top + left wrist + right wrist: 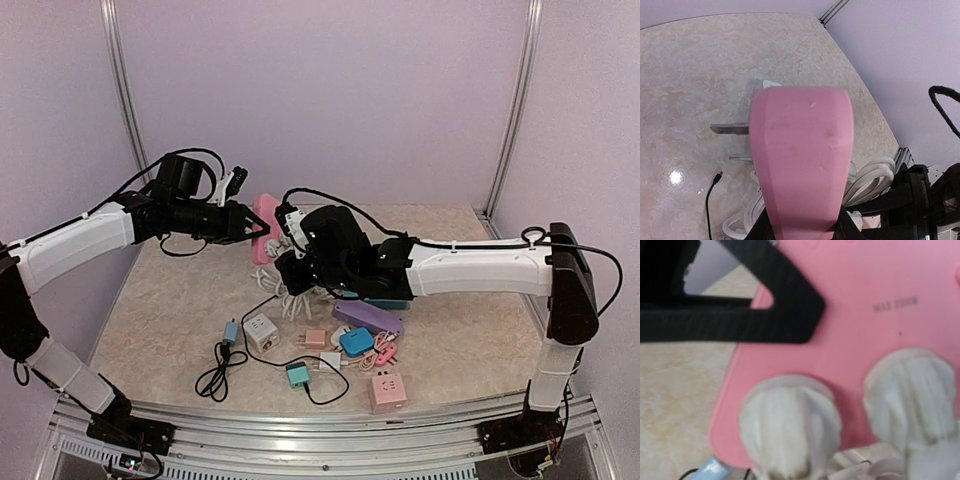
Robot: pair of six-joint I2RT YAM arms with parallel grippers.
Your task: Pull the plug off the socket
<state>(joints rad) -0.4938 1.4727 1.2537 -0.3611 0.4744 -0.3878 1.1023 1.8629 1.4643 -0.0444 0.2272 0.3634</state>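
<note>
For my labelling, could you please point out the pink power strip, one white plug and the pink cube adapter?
pink power strip (800, 160): left wrist view, middle of its face.
white plug (790, 425): right wrist view, centre of its body.
pink cube adapter (388, 390): top view, upper face.

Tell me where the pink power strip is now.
In the top view the pink strip is toward the back of the table, left of centre, gripped by the left tool. The right wrist view shows two white plugs in its face.

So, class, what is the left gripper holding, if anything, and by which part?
The pink power strip. The left gripper clamps it across its thickness, with one finger on the socket face and one on the back, and the rest of the strip juts out past the fingers.
</note>
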